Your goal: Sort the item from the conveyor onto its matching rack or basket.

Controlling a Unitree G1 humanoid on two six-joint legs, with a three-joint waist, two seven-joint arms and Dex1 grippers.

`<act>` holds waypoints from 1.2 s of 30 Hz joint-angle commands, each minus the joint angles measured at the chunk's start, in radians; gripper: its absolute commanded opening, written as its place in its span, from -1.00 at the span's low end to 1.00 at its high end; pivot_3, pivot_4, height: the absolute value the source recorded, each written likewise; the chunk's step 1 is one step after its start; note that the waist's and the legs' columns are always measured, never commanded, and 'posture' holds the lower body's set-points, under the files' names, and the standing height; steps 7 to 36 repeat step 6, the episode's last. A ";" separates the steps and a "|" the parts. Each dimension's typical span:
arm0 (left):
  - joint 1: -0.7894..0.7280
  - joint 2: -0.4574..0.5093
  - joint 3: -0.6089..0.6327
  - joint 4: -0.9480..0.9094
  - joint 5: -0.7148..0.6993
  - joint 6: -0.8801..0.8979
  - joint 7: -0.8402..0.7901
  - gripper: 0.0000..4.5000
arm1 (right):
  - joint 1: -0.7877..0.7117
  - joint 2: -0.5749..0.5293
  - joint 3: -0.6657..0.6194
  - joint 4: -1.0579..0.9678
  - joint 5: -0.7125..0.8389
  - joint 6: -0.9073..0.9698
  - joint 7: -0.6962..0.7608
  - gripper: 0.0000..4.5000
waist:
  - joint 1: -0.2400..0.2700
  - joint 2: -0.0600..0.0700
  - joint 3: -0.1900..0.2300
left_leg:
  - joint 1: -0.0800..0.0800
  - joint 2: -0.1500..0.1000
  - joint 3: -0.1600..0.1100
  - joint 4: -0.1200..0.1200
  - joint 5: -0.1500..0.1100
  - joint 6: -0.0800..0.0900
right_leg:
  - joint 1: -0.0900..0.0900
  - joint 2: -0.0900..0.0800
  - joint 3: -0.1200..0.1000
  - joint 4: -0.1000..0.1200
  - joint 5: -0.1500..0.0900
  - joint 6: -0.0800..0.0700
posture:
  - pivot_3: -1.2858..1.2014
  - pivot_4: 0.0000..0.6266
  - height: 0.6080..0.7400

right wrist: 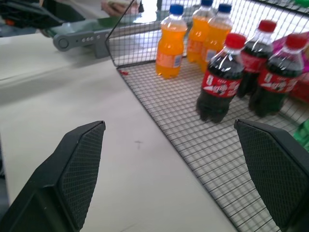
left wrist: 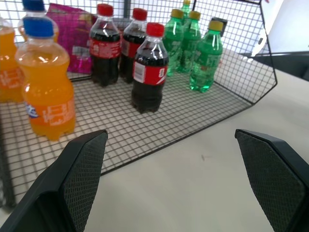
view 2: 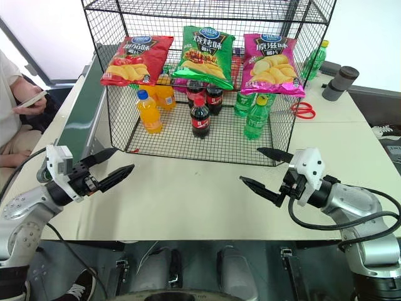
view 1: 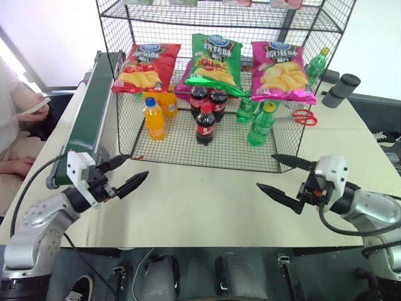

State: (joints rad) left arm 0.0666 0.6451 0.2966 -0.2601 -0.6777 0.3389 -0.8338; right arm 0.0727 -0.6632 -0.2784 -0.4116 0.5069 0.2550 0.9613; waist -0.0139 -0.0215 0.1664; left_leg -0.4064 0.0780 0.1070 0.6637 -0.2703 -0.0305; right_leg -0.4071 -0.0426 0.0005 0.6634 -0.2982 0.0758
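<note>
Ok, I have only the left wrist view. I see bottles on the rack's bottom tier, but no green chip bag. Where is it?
Observer: The green chip bag lies on the rack, one tier above the bottles, between a red bag and a pink bag.
Operator: And where is the conveyor?
Observer: The conveyor runs along the rack's left side. A person's hand holds a phone beyond it.
Operator: Does the right gripper hold something?
Observer: No. The right gripper is open and holds nothing. It hangs above the table in front of the rack.
</note>
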 commanded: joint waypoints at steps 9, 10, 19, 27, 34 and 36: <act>0.014 0.055 0.028 0.058 0.109 -0.038 -0.014 1.00 | -0.025 -0.027 0.001 0.062 -0.033 -0.068 0.018 0.98 | 0.001 0.000 0.000 | 0.000 0.000 0.000 0.000 0.000 0.000 | 0.000 0.000 0.000 0.000 0.000 0.000 | 0.03 -0.52 1.00; 0.014 0.055 0.028 0.058 0.109 -0.038 -0.014 1.00 | -0.025 -0.027 0.001 0.062 -0.033 -0.068 0.018 0.98 | 0.001 0.000 0.000 | 0.000 0.000 0.000 0.000 0.000 0.000 | 0.000 0.000 0.000 0.000 0.000 0.000 | 0.03 -0.52 1.00; 0.014 0.055 0.028 0.058 0.109 -0.038 -0.014 1.00 | -0.025 -0.027 0.001 0.062 -0.033 -0.068 0.018 0.98 | 0.001 0.000 0.000 | 0.000 0.000 0.000 0.000 0.000 0.000 | 0.000 0.000 0.000 0.000 0.000 0.000 | 0.03 -0.52 1.00; 0.014 0.055 0.028 0.058 0.109 -0.038 -0.014 1.00 | -0.025 -0.027 0.001 0.062 -0.033 -0.068 0.018 0.98 | 0.001 0.000 0.000 | 0.000 0.000 0.000 0.000 0.000 0.000 | 0.000 0.000 0.000 0.000 0.000 0.000 | 0.03 -0.52 1.00; 0.014 0.055 0.028 0.058 0.109 -0.038 -0.014 1.00 | -0.025 -0.027 0.001 0.062 -0.033 -0.068 0.018 0.98 | 0.001 0.000 0.000 | 0.000 0.000 0.000 0.000 0.000 0.000 | 0.000 0.000 0.000 0.000 0.000 0.000 | 0.03 -0.52 1.00; 0.014 0.055 0.028 0.058 0.109 -0.038 -0.014 1.00 | -0.025 -0.027 0.001 0.062 -0.033 -0.068 0.018 0.98 | 0.001 0.000 0.000 | 0.000 0.000 0.000 0.000 0.000 0.000 | 0.000 0.000 0.000 0.000 0.000 0.000 | 0.03 -0.52 1.00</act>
